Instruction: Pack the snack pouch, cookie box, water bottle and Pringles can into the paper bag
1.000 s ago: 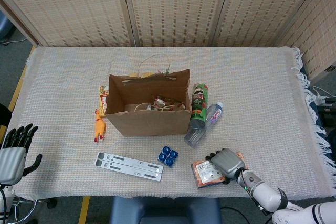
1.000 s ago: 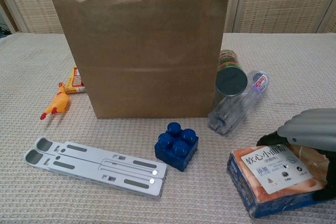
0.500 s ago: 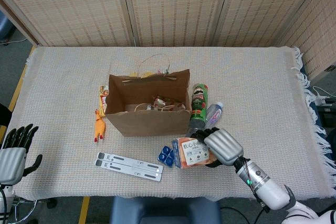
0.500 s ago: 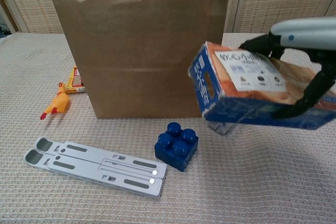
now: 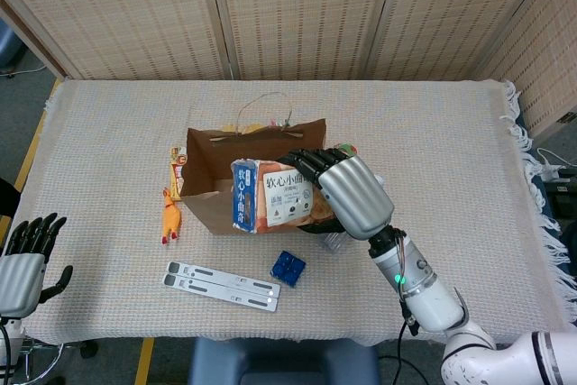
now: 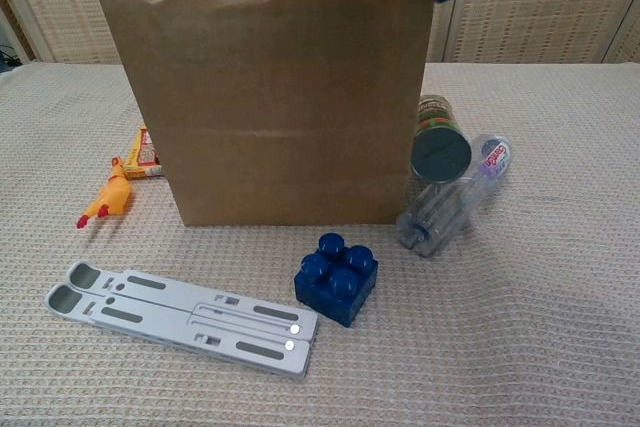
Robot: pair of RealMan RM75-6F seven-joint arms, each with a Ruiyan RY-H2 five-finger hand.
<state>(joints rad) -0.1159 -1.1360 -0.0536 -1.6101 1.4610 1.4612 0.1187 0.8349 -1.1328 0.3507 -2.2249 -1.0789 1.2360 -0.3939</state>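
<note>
I see the paper bag [image 5: 254,188] mouth open upward, though a pouch and the handles already lie inside. The Pringles can [image 5: 341,165] and water bottle [image 6: 455,209] crowd its right side; a blue block [image 5: 288,267] and grey stand [image 5: 222,285] sit in front on the counter [image 5: 442,160].

1 paper bag [image 6: 270,97], 1 water bottle [image 6: 455,202], 1 Pringles can [image 6: 440,142], perhaps 2 boxes.

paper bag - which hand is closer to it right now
Right. The right hand holds the cookie box over the paper bag; the left hand sits far off at the table's near-left edge.
</note>
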